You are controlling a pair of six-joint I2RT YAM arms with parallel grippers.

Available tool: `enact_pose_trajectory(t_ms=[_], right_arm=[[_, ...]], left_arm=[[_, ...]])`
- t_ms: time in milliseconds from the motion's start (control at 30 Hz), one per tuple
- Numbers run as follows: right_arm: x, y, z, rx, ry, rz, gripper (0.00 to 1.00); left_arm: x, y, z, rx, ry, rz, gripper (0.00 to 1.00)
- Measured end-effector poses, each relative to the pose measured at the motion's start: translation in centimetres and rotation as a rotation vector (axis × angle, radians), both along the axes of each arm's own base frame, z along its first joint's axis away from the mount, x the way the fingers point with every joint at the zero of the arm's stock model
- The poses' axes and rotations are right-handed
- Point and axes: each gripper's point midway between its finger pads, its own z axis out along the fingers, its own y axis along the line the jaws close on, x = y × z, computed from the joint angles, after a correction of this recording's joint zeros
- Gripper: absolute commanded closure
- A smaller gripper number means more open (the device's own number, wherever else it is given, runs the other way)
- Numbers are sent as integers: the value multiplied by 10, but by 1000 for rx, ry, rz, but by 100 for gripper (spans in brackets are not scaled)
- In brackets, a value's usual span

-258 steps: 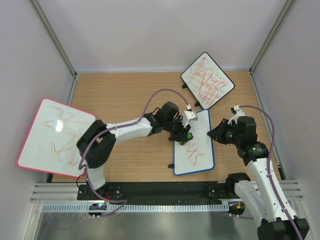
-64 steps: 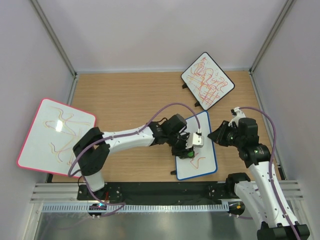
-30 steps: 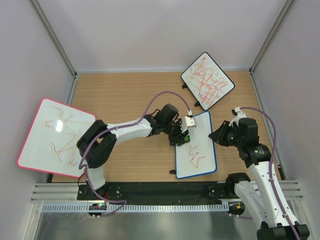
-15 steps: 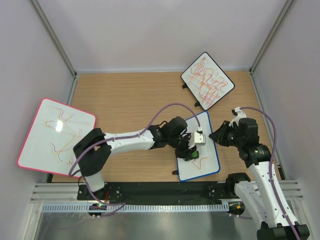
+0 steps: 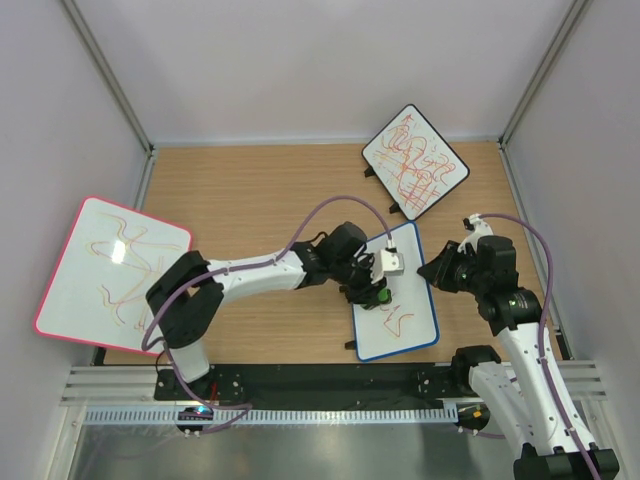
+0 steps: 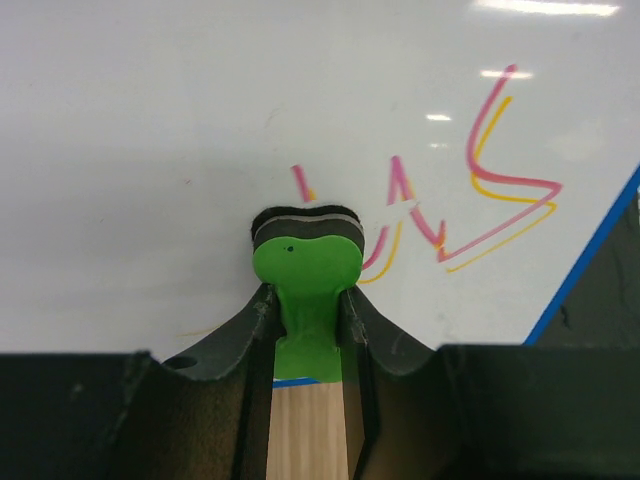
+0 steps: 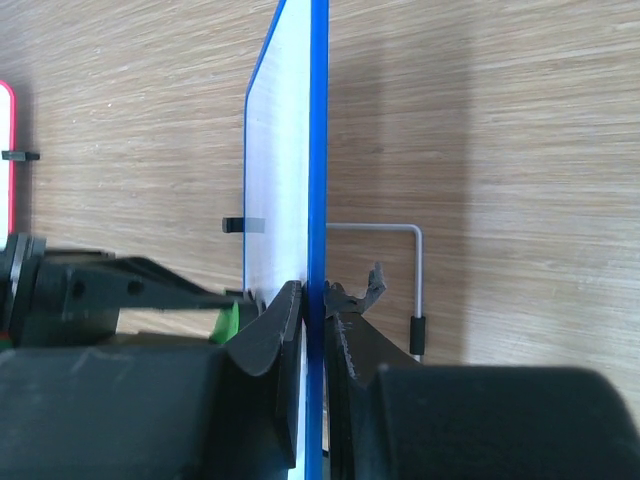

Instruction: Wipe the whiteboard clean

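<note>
The whiteboard [image 5: 400, 320] has a blue frame and lies near the table's front, a few red scribbles left on its lower half. My left gripper [image 5: 374, 290] is shut on a green eraser [image 6: 304, 268] with a black felt pad, pressed on the white surface [image 6: 200, 130] beside red and yellow strokes [image 6: 500, 190]. My right gripper [image 5: 432, 272] is shut on the whiteboard's right edge. In the right wrist view the blue frame [image 7: 318, 150] runs edge-on between the jaws.
A black-framed board [image 5: 414, 160] dense with red-orange scribbles stands at the back right. A larger pink-framed board [image 5: 105, 275] leans at the left. A wire stand [image 7: 400, 260] shows behind the blue board. Grey walls close the table in on three sides.
The left gripper with the eraser has swept back and forth over the board, now up and left of half a second ago. Fewer red scribbles remain. The right arm has held still.
</note>
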Motion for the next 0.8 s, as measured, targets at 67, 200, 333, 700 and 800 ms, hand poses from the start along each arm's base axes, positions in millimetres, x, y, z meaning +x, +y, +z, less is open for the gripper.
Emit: enact_pose_trajectory(t_ms=[67,200,333,700,800], right_arm=[[0,1,0,2,-2,3,99],[0,1,1,4,-3,6,99],[0,0,1,1,-3,2,99],[0,0,1,0,-3,1,99],[0,0,1,1,-5,1,99]], left_arm=[[12,5,-3,8,-7,32,100],[28,19,-17,41,-17,75,100],[40,27,-27,64,-17,100,100],[42,32,-34,69,-16,105,100],[40,35,-37,80,-2,115,100]])
